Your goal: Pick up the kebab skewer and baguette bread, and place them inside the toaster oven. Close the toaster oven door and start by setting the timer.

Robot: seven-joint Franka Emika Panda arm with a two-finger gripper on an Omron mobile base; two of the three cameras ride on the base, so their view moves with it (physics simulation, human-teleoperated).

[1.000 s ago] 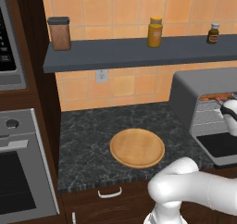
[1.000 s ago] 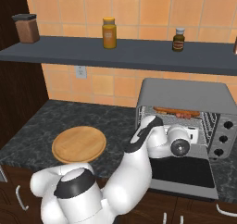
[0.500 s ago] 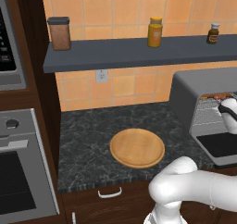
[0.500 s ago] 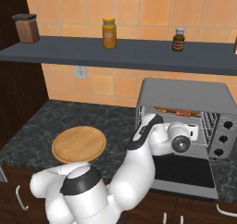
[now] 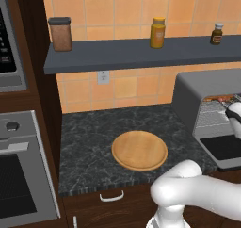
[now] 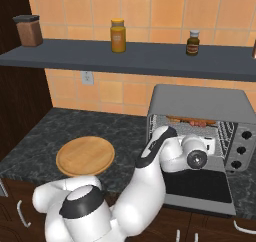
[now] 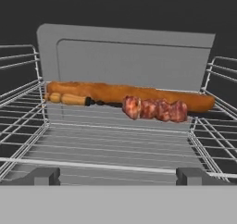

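Both foods loaded: baguette bread (image 7: 129,93) and kebab skewer (image 7: 152,109) lie on rack inside toaster oven (image 6: 200,106). My gripper (image 7: 118,176) fingers spread, empty. Toaster oven door (image 6: 200,186) still down; closing and timer remain.

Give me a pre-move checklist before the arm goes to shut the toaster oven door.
1. Kebab skewer on the rack inside the toaster oven: ok.
2. Baguette on the rack, lying just behind the skewer toward the back wall: ok.
3. Gripper empty, fingers apart with nothing between them: ok.
4. Hand out of the oven mouth so the door can swing: not ok, the hand sits right at the opening, over the door.
5. Toaster oven door open and folded down flat: ok, ready to be lifted.
6. Food clear of the door's path: ok, both pieces lie deep at the back of the rack.
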